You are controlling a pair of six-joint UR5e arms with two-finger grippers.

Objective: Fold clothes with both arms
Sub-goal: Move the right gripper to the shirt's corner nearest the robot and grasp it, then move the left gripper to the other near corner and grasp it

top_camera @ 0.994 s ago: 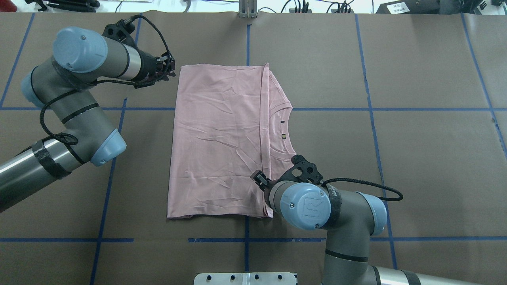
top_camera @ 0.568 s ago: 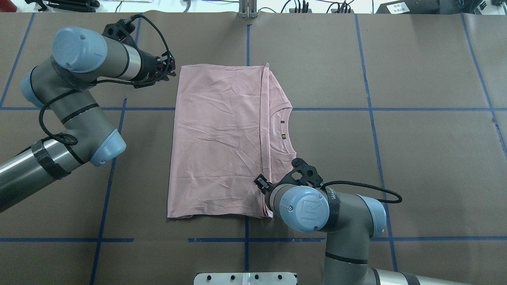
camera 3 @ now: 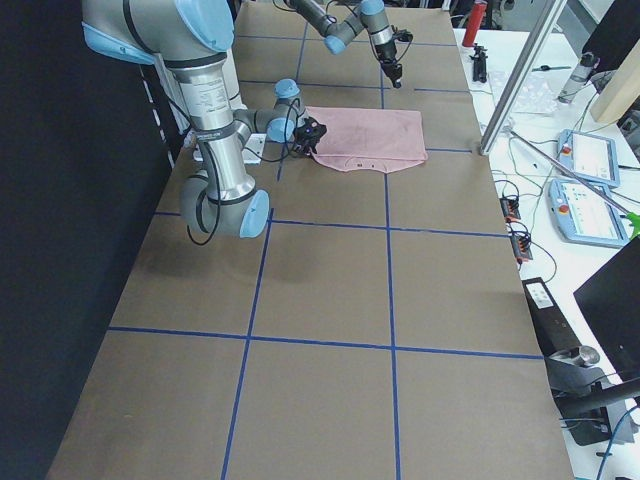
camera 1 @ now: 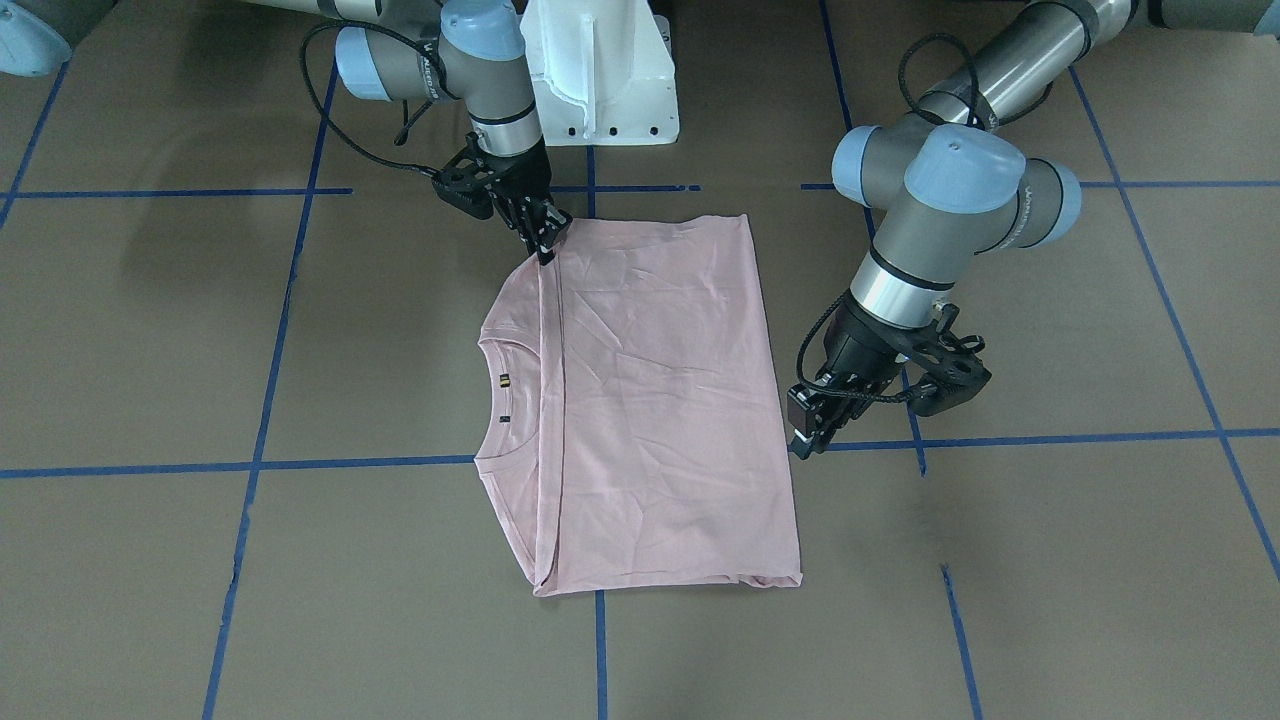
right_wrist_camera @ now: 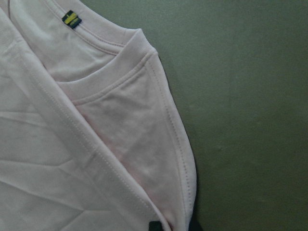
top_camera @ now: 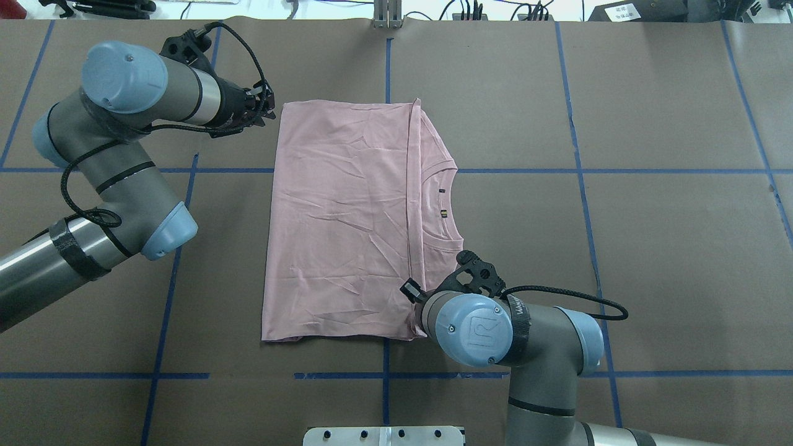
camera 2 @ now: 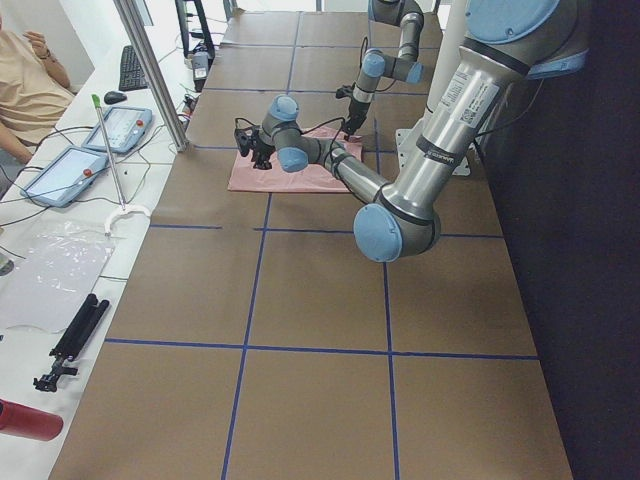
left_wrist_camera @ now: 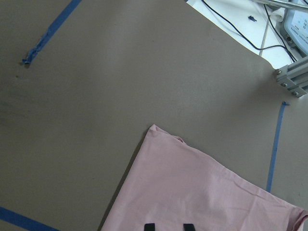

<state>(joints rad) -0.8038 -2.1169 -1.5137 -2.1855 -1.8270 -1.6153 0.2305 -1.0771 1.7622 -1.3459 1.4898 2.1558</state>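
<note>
Two grippers sit at opposite corners of the folded pink T-shirt (top_camera: 341, 223) in the middle of the table (top_camera: 619, 248).
Overhead view: left gripper (top_camera: 268, 113) hovers off the upper-left corner, elbow bent; right gripper (camera 1: 545, 248), wrist pitched down, straddles the lower-right edge. Both pincers are narrowly parted.

Arms: left arm (top_camera: 124, 186) and right arm (top_camera: 545, 334), silver-grey tubes, black bands.
Joint caps (top_camera: 474, 328): light blue domes.
Cables (top_camera: 557, 287): black, looped by wrists.
Grippers: left gripper (top_camera: 269, 111), right gripper (camera 1: 548, 242), black.
Base (camera 1: 600, 70): white pedestal.
</note>
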